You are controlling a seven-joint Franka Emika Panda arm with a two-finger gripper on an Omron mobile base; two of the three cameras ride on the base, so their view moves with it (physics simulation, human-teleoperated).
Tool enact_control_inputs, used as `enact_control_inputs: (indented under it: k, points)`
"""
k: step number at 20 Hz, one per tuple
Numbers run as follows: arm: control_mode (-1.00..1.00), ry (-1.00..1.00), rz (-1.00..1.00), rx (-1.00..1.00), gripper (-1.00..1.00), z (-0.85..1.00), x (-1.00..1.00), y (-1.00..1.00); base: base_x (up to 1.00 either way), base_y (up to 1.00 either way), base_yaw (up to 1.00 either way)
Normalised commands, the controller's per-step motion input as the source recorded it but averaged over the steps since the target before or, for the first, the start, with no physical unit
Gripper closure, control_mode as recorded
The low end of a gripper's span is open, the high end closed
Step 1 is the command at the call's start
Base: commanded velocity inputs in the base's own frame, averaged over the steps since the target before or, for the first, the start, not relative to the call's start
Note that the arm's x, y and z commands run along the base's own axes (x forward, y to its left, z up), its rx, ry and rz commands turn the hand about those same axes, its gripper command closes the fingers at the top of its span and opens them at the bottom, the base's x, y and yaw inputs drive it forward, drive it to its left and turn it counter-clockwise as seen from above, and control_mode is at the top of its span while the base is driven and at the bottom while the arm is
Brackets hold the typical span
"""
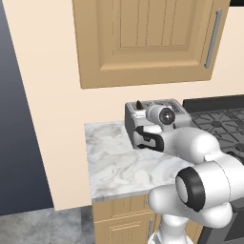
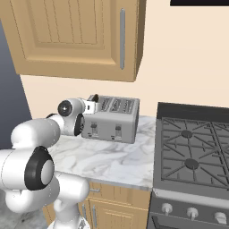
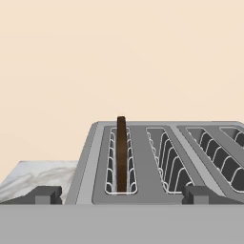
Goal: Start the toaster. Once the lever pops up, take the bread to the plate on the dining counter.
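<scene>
A marble worktop (image 1: 116, 162) sits over light wood base cabinets (image 2: 117, 205) with slim metal handles. A wood wall cabinet (image 1: 147, 38) hangs above it on the cream wall (image 3: 119, 57). Against the worktop's right edge stands a black gas stove (image 2: 192, 152), its knobs (image 2: 192, 212) along the front.

- Support: white-grey marble worktop (image 1: 114, 162), centre-left of the left base view, lower centre of the right base view; its corner also sits at lower left of the hand view.
- It tops light wood base cabinets (image 2: 114, 203), along the bottom of the right base view.
- Directly on it: the toaster (image 2: 117, 120), upright, at the back by the cream wall, centre of the frame.
- Black gas stove (image 2: 197, 152) butts against the worktop's edge, right side of the right base view.
</scene>
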Motion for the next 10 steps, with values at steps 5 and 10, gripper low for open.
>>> enact_control_inputs:
  k: [5, 10]
  points:
    - [-1.00, 0.00, 0.00, 0.00, -1.00, 0.00, 0.00, 0.00, 0.00, 0.00, 0.00]
    - [-1.00, 0.00, 0.00, 0.00, -1.00, 0.00, 0.00, 0.00, 0.00, 0.00, 0.00]
